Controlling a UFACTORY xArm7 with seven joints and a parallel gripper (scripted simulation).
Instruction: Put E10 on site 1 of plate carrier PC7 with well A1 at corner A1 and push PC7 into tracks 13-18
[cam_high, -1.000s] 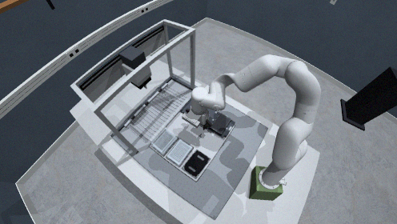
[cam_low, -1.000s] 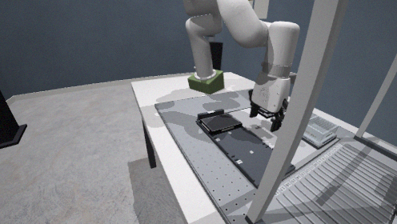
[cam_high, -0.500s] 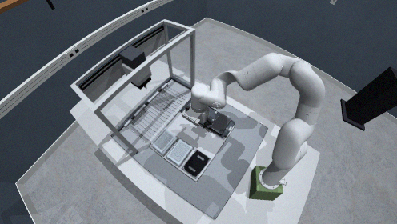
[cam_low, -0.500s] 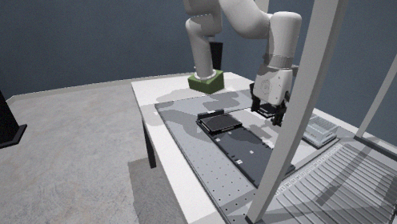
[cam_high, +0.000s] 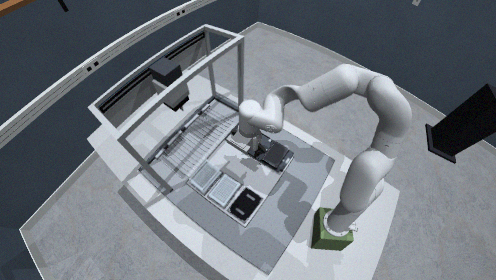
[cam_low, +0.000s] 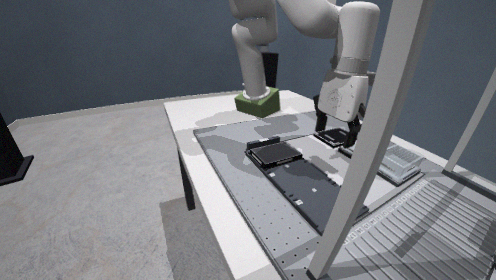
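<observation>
The carrier PC7 [cam_low: 305, 187] lies loose on the grey apron [cam_low: 235, 165] of the table [cam_low: 200, 165], a long dark tray whose long axis runs from the arm's side toward the ribbed loading rails [cam_low: 425, 225]. Its handle end faces the green arm base [cam_low: 257, 104], its far end points at the rails, and it sits slightly skewed to the apron's edge. A dark plate, E10 [cam_low: 276, 153], sits on site 1 at the handle end, its long side across the carrier's length; whether it is seated flat inside the locators cannot be told. The two sites beyond it show only small pale locator marks.

The end effector [cam_low: 336, 131] hangs with its fingers spread wide and nothing between them, raised over the middle of the carrier. In the top view three nests stand in a row: a pale deep-well block E07 [cam_high: 205, 177], a white plate E01 [cam_high: 224, 190], and a dark nest S1 [cam_high: 245, 203] nearest the base. A white frame post [cam_low: 370, 130] crosses the exterior view
</observation>
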